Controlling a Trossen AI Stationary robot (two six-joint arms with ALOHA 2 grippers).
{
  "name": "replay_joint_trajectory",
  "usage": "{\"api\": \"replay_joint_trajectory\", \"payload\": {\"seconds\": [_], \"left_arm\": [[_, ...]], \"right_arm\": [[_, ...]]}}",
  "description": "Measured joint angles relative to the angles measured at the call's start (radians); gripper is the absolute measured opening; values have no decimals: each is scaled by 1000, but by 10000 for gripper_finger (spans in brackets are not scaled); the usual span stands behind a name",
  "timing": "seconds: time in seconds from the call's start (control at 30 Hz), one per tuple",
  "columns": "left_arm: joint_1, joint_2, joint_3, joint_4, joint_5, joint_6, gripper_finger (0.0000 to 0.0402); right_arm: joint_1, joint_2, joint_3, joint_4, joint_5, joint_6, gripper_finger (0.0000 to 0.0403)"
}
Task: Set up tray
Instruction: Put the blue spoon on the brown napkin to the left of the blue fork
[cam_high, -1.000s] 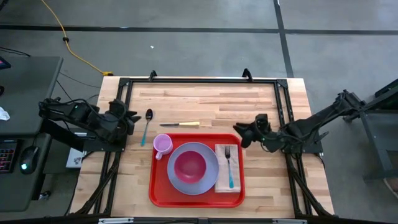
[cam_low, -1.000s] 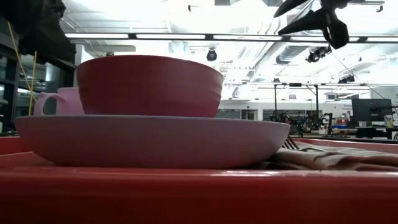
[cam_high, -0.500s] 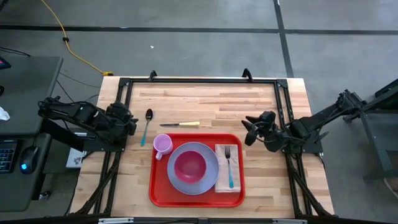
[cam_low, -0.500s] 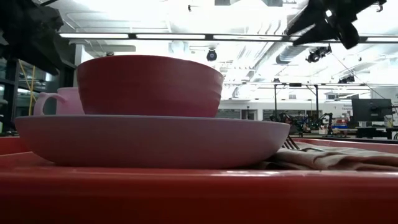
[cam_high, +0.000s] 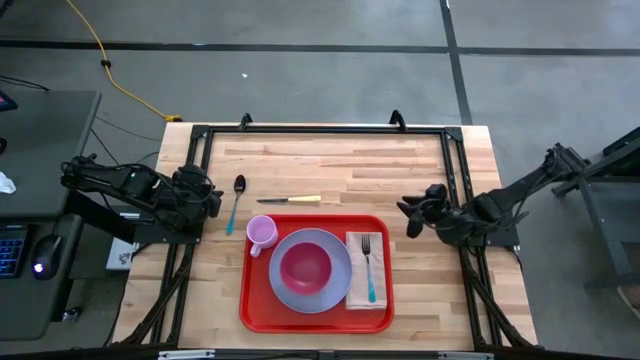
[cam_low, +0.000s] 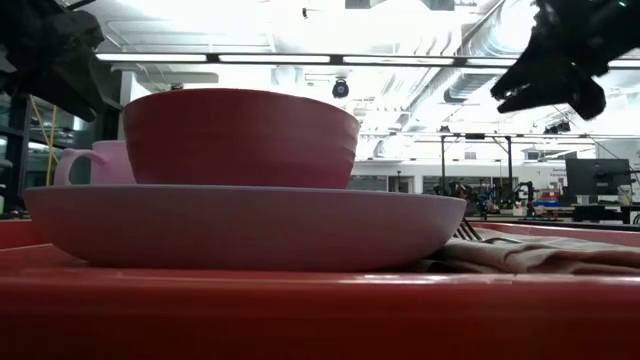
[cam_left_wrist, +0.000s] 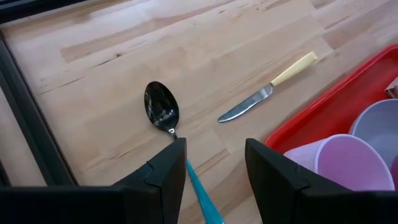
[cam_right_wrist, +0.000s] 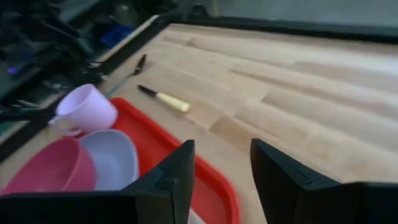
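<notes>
Right pincer retreated from tray, open, empty

Plate, cup, napkin on tray.

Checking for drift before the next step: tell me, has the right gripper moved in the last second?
Yes. In the high view the right gripper has pulled back to the right, away from the red tray and toward the table's right frame rail, jaws open.

High overhead; low at tray rim; wrists share knife
</notes>
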Motion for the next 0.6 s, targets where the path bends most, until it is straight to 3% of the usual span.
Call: {"api": "replay_joint_trajectory", "payload": {"seconds": [0.37, 0.6], "left_arm": [[0, 11, 0, 8, 23, -145, 195], [0, 102, 0, -9, 97, -294, 195]], "right_arm": [[54, -302, -249, 199, 56, -119, 134], [57, -501, -395, 337, 78, -230, 134]]}}
